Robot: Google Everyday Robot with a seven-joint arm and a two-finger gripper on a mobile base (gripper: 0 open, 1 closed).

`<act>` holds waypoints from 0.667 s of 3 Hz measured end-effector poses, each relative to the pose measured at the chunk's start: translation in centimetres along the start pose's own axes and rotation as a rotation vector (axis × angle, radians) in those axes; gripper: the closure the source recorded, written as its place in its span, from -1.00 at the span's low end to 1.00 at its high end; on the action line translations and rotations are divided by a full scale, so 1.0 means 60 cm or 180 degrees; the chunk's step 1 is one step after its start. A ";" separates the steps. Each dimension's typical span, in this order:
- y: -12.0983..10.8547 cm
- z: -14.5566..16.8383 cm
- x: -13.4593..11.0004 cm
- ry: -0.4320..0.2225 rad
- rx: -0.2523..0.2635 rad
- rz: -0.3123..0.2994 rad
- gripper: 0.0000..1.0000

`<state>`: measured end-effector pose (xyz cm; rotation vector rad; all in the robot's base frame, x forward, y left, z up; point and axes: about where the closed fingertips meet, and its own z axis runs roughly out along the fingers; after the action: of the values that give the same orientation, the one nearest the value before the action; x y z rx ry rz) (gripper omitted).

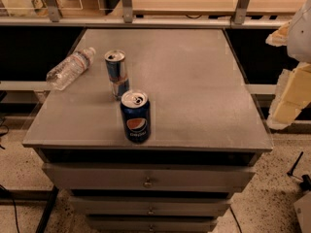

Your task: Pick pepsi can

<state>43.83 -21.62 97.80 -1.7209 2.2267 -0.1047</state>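
Note:
The pepsi can point(135, 116) is dark navy blue with a red-white-blue globe logo and an opened silver top. It stands upright near the front edge of the grey cabinet top point(194, 81), left of centre. My gripper point(291, 89), white and cream, hangs at the right edge of the view, off the cabinet's right side. It is well to the right of the can, apart from it, and holds nothing that I can see.
A slimmer blue-and-silver can point(117, 74) stands upright just behind the pepsi can. A clear plastic water bottle point(71, 68) lies on its side at the left edge. Drawers point(146, 178) sit below the top. A rail with posts point(127, 13) runs behind.

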 end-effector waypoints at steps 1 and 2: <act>0.000 0.000 0.000 0.0000 0.0000 0.0000 -1.00; 0.002 0.003 -0.013 -0.0123 -0.0037 -0.0027 -1.00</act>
<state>43.94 -20.79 97.79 -1.7240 2.1966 -0.0601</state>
